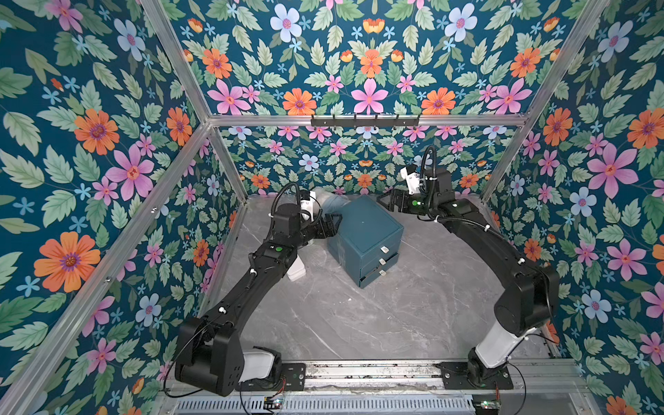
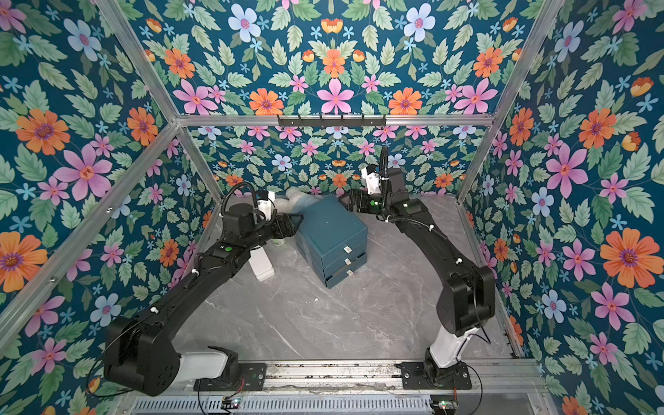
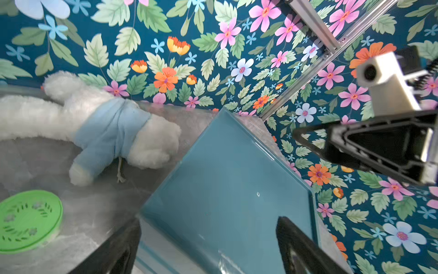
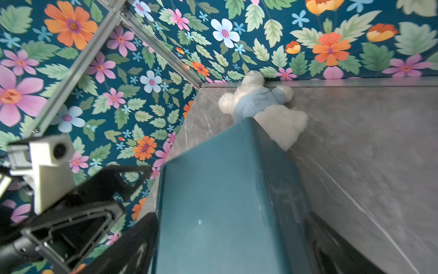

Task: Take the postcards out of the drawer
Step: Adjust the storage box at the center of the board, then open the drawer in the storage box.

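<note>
A teal chest with three drawers stands mid-table, each drawer front carrying a white pull tab. The drawers look shut or nearly so, and the postcards are hidden. My left gripper is at the chest's back left corner. Its jaws are open and straddle the chest's edge in the left wrist view. My right gripper is at the chest's back right corner, also open. In the right wrist view its fingers stand wide either side of the chest. Neither holds anything.
A white plush toy in a light blue shirt lies behind the chest against the back wall. A green round disc and a white block lie left of the chest, under my left arm. A hook rail hangs on the back wall.
</note>
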